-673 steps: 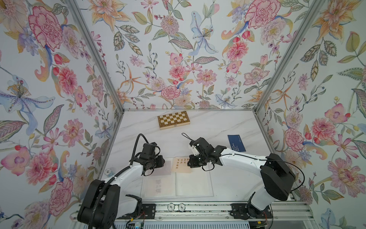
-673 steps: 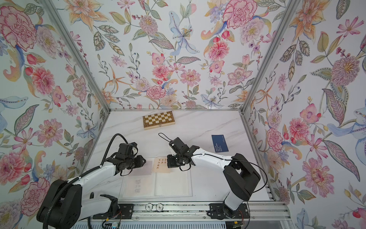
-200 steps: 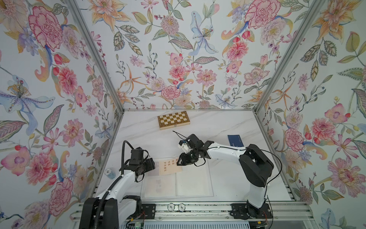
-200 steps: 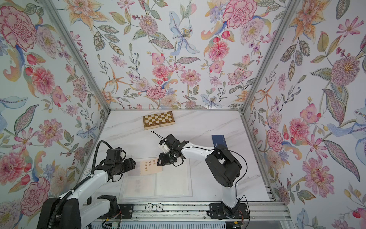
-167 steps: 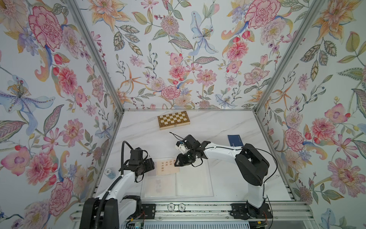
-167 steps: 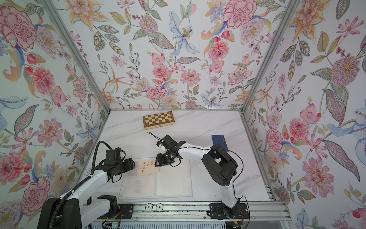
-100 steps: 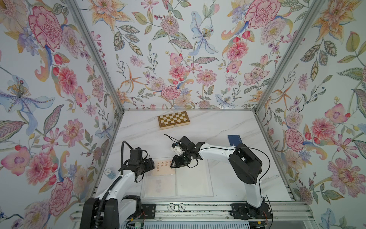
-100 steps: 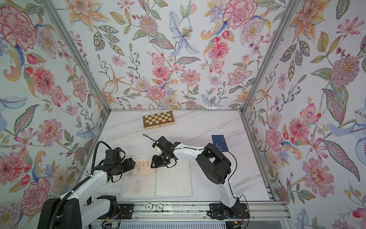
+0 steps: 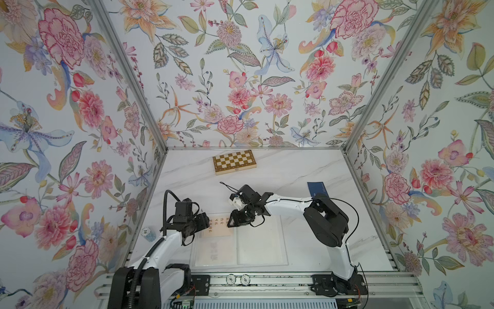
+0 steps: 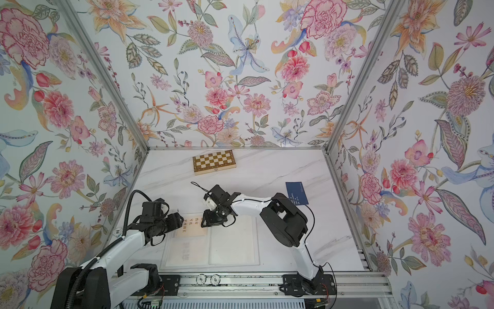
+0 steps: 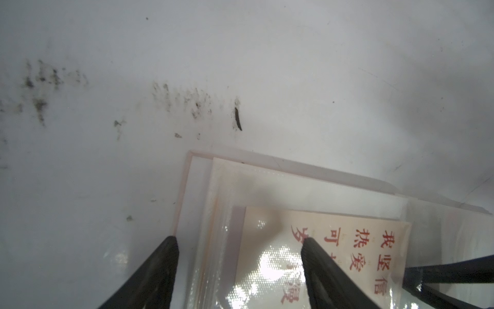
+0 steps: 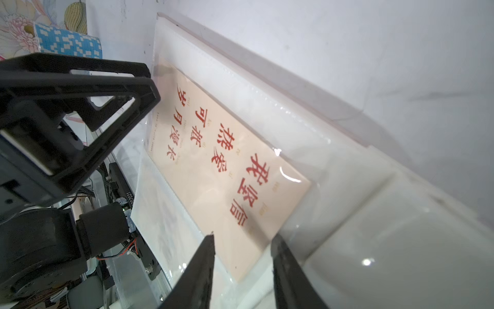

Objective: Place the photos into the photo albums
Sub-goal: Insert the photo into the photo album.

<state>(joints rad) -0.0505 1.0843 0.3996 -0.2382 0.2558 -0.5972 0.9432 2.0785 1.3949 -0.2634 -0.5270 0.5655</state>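
Note:
The photo album point(image 9: 262, 246) point(image 10: 232, 246) lies open and flat near the table's front. A cream photo point(image 9: 220, 227) point(image 10: 191, 227) with red Chinese text lies under the glossy sleeve at the far end of the left page. My left gripper point(image 9: 206, 227) point(image 11: 239, 239) is open at the page's left edge, with one finger beside the album point(image 11: 203, 187) and the other over the photo point(image 11: 347, 240). My right gripper point(image 9: 231, 222) point(image 12: 243, 236) is open, its tips on either side of the photo's point(image 12: 213, 166) right corner. A navy photo point(image 9: 316, 188) point(image 10: 295, 192) lies at the right.
A checkered wooden chessboard box point(image 9: 234, 161) point(image 10: 213, 160) sits at the back of the table. A small blue-and-white patterned cylinder point(image 9: 147, 234) point(image 12: 69, 41) stands by the left wall. Faint print point(image 9: 215, 251) shows through the left page's near sleeve. The floral walls close in on three sides.
My right gripper has moved left, and the cream photo has slid left with it under the sleeve. The left gripper has moved left to the page's left edge.

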